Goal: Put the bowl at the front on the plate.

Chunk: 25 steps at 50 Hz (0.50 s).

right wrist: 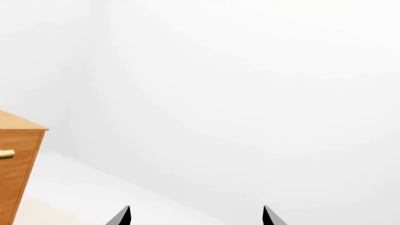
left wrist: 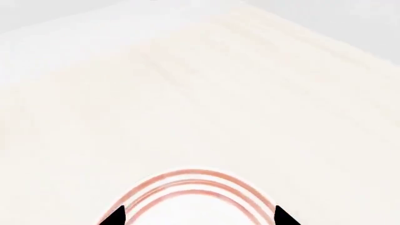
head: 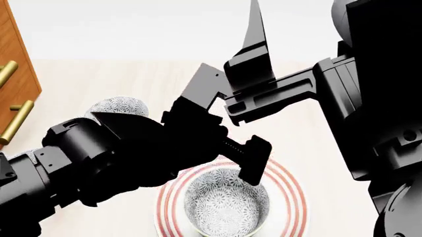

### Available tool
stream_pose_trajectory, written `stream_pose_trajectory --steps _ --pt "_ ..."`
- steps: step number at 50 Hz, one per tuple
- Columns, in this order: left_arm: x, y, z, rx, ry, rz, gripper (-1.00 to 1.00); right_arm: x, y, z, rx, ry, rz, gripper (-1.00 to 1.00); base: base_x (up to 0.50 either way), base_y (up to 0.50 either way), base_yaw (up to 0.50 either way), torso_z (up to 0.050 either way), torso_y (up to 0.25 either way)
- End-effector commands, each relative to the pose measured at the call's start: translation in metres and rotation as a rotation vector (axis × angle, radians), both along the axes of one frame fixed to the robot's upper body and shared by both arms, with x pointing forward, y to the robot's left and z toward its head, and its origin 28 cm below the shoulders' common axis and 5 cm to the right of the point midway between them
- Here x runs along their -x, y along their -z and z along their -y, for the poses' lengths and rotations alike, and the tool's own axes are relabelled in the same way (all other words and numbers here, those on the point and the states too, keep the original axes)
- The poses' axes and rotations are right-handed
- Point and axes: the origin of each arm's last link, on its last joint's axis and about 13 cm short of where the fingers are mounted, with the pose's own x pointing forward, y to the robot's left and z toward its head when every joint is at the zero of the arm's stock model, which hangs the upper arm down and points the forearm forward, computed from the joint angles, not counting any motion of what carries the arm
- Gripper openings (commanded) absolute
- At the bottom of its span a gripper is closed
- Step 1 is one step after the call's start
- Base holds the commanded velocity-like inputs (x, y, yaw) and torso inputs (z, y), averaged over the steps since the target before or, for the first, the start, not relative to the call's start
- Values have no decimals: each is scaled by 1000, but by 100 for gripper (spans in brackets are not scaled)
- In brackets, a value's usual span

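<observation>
the left arm crosses above the bowl (head: 226, 206) on the plate (head: 290, 190), its pincer (left wrist: 198, 216) apart.

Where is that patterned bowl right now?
In the head view, the bowl sits on the red-ringed plate, near the bottom centre, just below the left arm's fingers.

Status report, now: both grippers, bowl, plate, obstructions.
Left gripper open, empty, over the plate. Right gripper open, raised, facing the wall. Bowl sits on plate. Second bowl behind left arm, clear of the plate.
</observation>
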Motion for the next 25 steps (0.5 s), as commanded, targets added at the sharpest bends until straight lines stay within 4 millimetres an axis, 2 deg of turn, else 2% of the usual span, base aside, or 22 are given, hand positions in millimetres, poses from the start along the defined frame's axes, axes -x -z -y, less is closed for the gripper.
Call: stream_pose_trajectory --steps 1,10,25 --pt "-12 -2 -12 36 -104 5 100 4 1 0 -4 -5 11 100 0 0 0 0 0" --pt "-22 -9 -23 85 -223 6 100 9 2 1 -3 -2 17 100 0 0 0 0 0" --pt "-39 -6 -48 145 -505 21 100 10 6 4 -12 -1 27 100 0 0 0 0 0"
